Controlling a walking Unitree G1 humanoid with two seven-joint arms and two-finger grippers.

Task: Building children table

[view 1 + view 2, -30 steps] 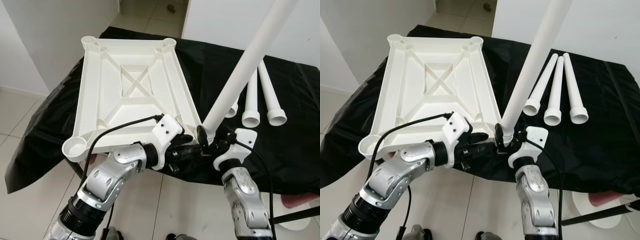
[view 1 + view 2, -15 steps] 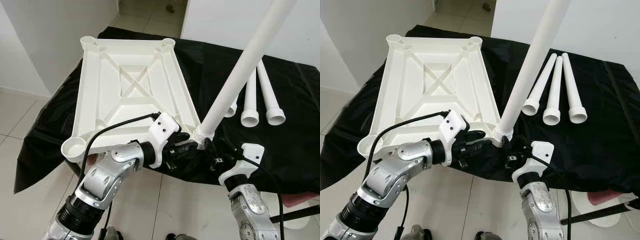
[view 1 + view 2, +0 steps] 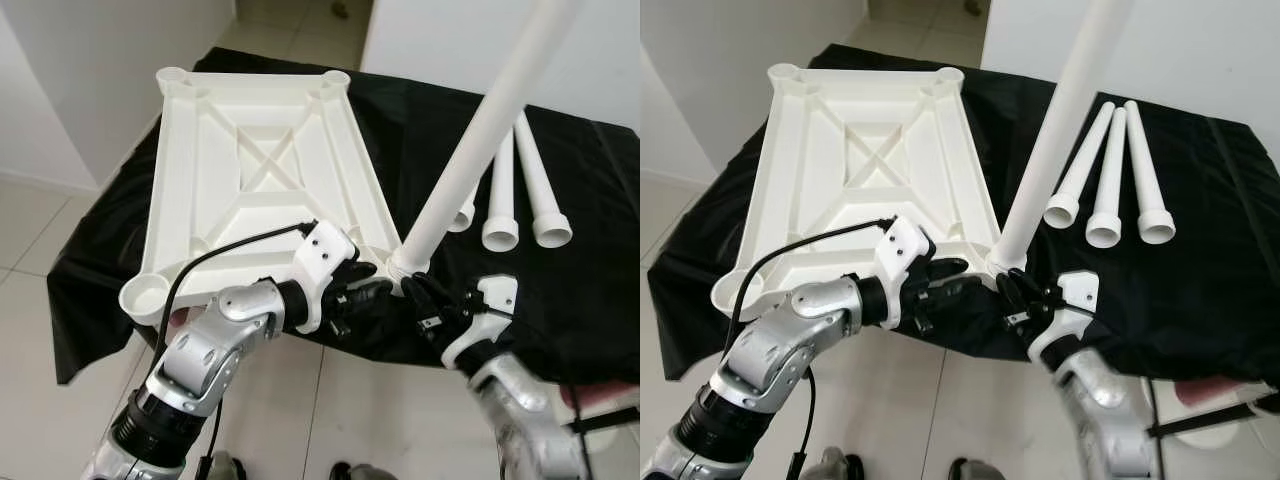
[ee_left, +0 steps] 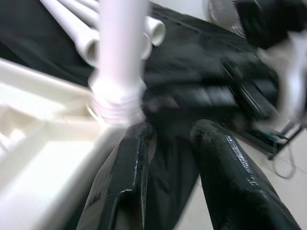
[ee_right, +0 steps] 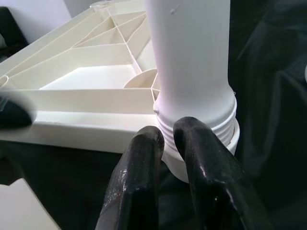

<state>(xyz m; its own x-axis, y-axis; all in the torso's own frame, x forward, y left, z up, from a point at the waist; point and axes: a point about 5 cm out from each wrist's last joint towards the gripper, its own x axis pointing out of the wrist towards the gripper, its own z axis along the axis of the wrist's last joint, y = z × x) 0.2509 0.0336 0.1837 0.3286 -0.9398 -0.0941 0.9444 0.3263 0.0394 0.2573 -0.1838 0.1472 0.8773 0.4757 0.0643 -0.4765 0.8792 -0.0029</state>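
Nearest, the right end effector (image 3: 1018, 296) sits just below the threaded base of the upright leg (image 3: 1050, 150), its fingers (image 5: 144, 167) close together and holding nothing. Beside it, the left end effector (image 3: 368, 290) is parted at the tabletop's (image 3: 250, 170) near corner; contact is hard to judge through the blur. The leg stands in that corner socket. Farther back, three spare legs (image 3: 503, 200) lie side by side on the black-draped worktop (image 3: 600, 230).

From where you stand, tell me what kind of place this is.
Probably a room in a home: pale tiled floor, plain white walls, and a black-draped table with a white children's tabletop under assembly.
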